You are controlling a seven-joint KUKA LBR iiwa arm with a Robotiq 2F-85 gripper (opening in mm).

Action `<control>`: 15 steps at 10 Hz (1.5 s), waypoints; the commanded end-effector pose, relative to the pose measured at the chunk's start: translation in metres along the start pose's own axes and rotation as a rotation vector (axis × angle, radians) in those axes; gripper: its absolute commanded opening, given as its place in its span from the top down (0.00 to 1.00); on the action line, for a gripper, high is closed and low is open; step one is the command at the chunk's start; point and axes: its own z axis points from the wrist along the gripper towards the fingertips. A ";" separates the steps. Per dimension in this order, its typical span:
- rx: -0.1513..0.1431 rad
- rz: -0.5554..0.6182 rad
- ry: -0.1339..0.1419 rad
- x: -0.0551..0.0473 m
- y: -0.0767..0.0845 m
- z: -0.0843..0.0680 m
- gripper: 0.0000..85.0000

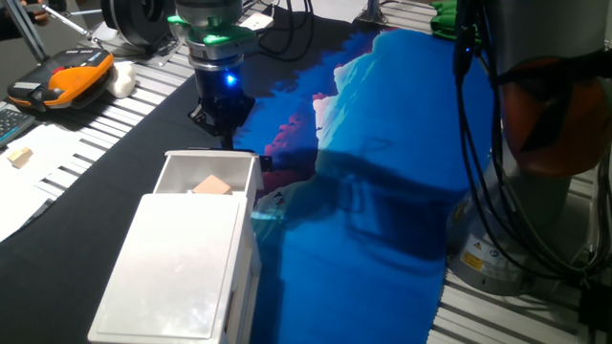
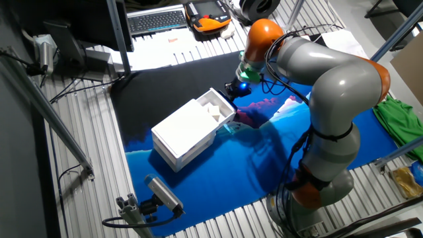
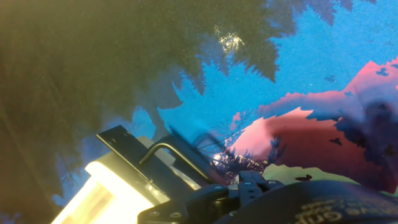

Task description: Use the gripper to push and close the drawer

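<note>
The drawer [image 1: 208, 170] is a white tray sticking partly out of the far end of its white casing [image 1: 177, 272], with a tan wooden block [image 1: 212, 185] inside. My gripper [image 1: 226, 134], black with a blue light, hangs just beyond the drawer's front wall, fingers drawn together to a point with nothing between them. From the other side, the gripper [image 2: 232, 88] sits right next to the drawer [image 2: 216, 106]. The hand view shows the drawer front [image 3: 127, 146] with a black wire handle [image 3: 177, 155] close below the hand.
A blue and pink patterned cloth [image 1: 382, 201] covers the table to the right of the casing. The grey arm base [image 1: 550, 143] with cables stands at the right. An orange pendant [image 1: 62, 76] and a small wooden block [image 1: 19, 156] lie at the left edge.
</note>
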 end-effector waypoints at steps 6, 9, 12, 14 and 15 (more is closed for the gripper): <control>0.003 0.015 -0.009 0.011 0.004 0.004 1.00; 0.004 0.021 -0.009 0.018 0.005 0.002 1.00; 0.003 0.022 -0.012 0.020 0.006 0.003 1.00; 0.005 0.024 -0.018 0.025 0.007 0.004 1.00; 0.007 0.028 -0.023 0.029 0.008 0.006 1.00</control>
